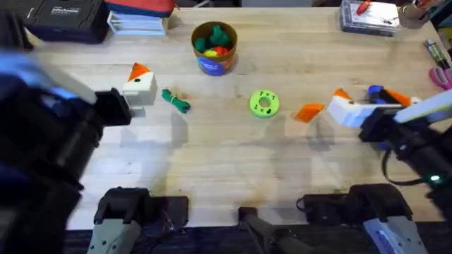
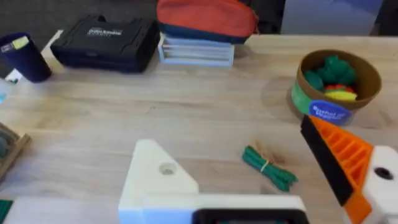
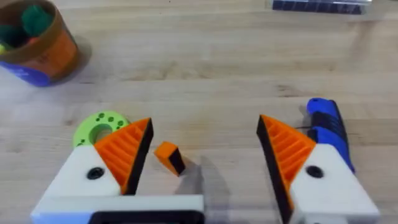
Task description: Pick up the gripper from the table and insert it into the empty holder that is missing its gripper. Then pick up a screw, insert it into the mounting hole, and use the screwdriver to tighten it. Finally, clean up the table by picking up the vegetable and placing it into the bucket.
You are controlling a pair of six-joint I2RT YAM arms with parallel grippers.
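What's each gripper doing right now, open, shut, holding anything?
Left gripper: open, holding nothing.
Right gripper: open, holding nothing.

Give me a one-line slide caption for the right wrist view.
Open right gripper hovers over the loose orange gripper, with the blue screwdriver alongside.

A pale wood table [image 1: 226, 159] carried everything. Near its far middle stood the bucket [image 1: 214, 48], with toy produce seen inside. The vegetable [image 1: 176, 100] lay left of centre, and a lime-green disc [image 1: 264, 104] was placed near the middle. Just right of the disc lay the gripper [image 1: 308, 111], and farther right the screwdriver [image 1: 375, 94] was seen, partly hidden. Along the far edge were set a black case [image 1: 63, 17], a white box under a red pouch [image 1: 138, 21], and a clear box [image 1: 369, 15]. Pink-handled scissors [image 1: 441, 76] lay at the right edge.
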